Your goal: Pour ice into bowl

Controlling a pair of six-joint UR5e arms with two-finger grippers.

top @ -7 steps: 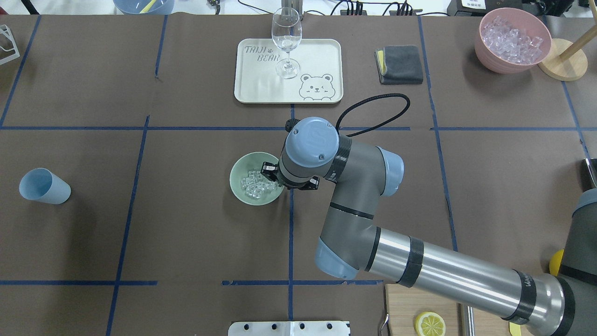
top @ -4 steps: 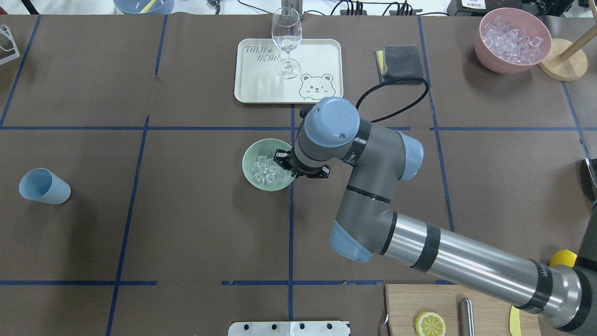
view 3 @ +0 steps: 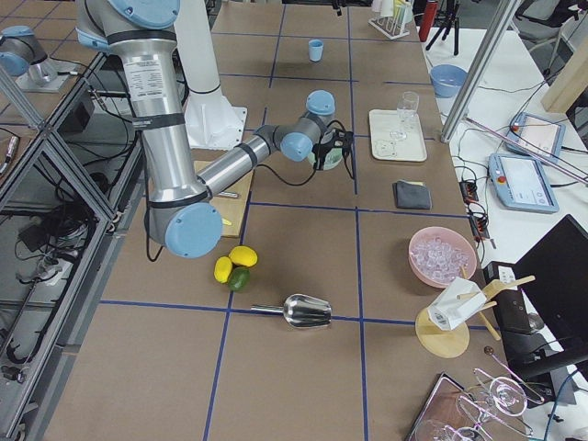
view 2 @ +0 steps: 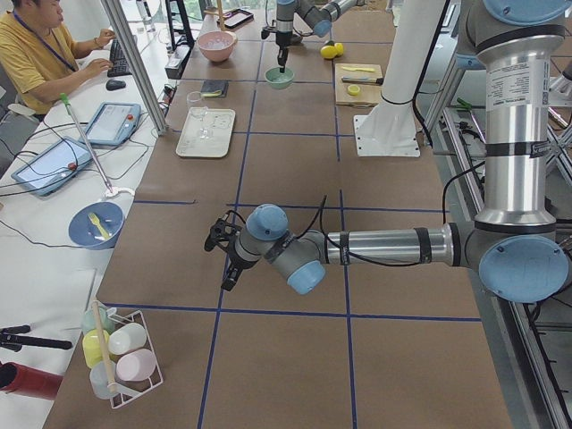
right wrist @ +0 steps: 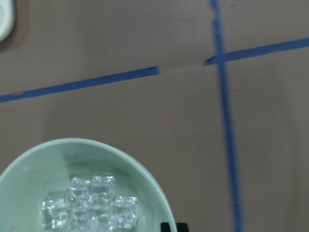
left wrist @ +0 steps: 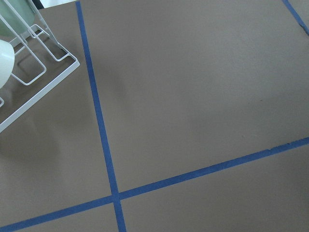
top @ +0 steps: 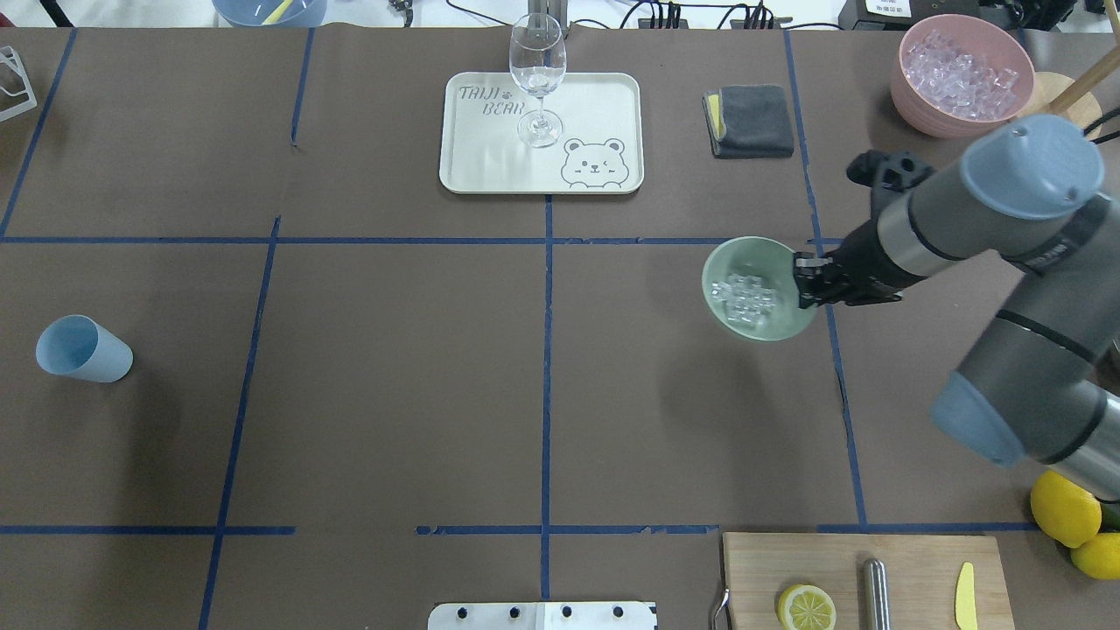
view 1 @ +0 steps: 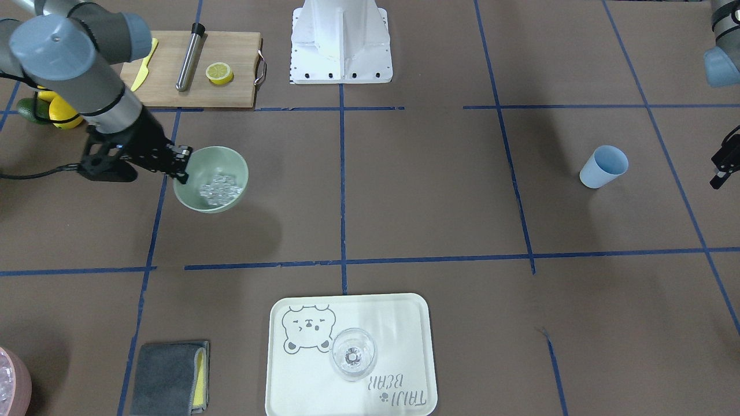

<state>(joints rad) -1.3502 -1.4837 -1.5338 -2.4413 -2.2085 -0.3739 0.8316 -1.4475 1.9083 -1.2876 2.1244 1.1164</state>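
The pale mint-green bowl (top: 745, 251) hangs above the table right of centre, slightly tilted, and also shows in the front view (view 1: 226, 159). A small heap of clear ice (top: 744, 297) lies inside it, seen too in the right wrist view (right wrist: 91, 209). My right gripper (top: 801, 289) is shut on the bowl's right rim. The blue cup (top: 83, 350) stands upright at the far left. My left gripper (view 1: 722, 164) shows in the left view, far from the bowl; I cannot tell whether it is open.
A cream tray (top: 604, 105) with a wine glass (top: 536, 74) is at the back centre. A grey cloth (top: 750, 120) and a pink bowl of ice (top: 961, 74) are at the back right. A cutting board (top: 840, 560) and lemons (top: 1066, 510) are near right.
My right arm has carried the bowl with the ice from the table's centre to the right and slightly back. The blue cup has not moved.
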